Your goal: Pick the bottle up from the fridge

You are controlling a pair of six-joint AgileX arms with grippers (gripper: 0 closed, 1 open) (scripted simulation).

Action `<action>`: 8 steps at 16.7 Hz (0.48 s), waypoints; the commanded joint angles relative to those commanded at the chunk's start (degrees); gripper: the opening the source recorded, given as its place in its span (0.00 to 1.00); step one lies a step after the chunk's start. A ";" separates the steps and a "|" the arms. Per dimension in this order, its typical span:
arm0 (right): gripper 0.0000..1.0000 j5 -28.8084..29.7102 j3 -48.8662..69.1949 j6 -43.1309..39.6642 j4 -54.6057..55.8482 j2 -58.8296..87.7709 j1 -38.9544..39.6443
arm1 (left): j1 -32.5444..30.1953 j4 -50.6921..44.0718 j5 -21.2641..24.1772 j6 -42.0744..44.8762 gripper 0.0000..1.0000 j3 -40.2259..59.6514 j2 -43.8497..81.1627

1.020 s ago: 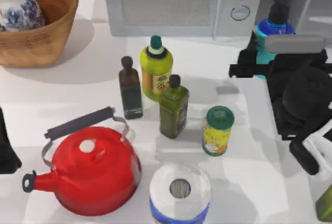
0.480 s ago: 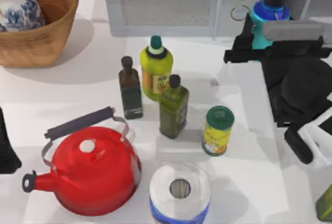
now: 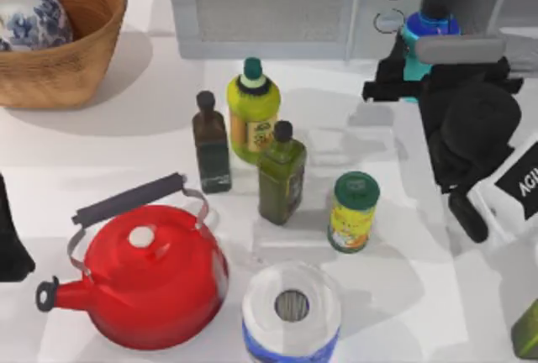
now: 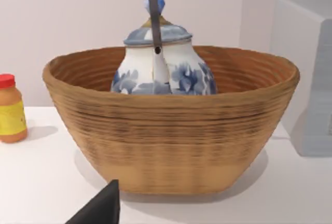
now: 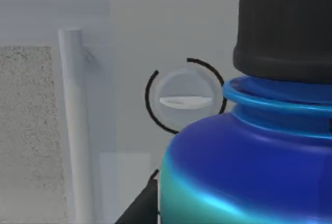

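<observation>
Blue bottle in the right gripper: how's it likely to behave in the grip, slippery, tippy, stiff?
The bottle looks glossy with a rounded shoulder, so it may slip or twist between the right gripper fingers. It appears rigid, probably not squashy. Its big dark cap sits tall, so it could tip if set down carelessly.

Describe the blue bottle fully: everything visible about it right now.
The bottle is small, glossy and bright blue, shading to teal lower down, plastic by the look of it. It has a ribbed, nearly black cap above a raised blue ring at the neck. It stands upright at the top view's right, beside the microwave and its round knobs. The right claw sits close around its lower body; actual contact cannot be confirmed. Its base is hidden.
</observation>
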 joint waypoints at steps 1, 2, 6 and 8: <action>0.00 0.51 0.60 0.24 -0.39 1.00 0.06 | 0.00 0.00 0.00 0.00 1.00 0.00 0.00; 0.00 0.88 0.99 0.43 -0.60 1.61 0.15 | 0.00 0.00 0.00 0.00 1.00 0.00 0.00; 0.00 1.00 1.11 0.52 -0.64 1.80 0.18 | 0.00 0.00 0.00 0.00 1.00 0.00 0.00; 0.15 1.00 1.11 0.52 -0.64 1.80 0.18 | 0.00 0.00 0.00 0.00 1.00 0.00 0.00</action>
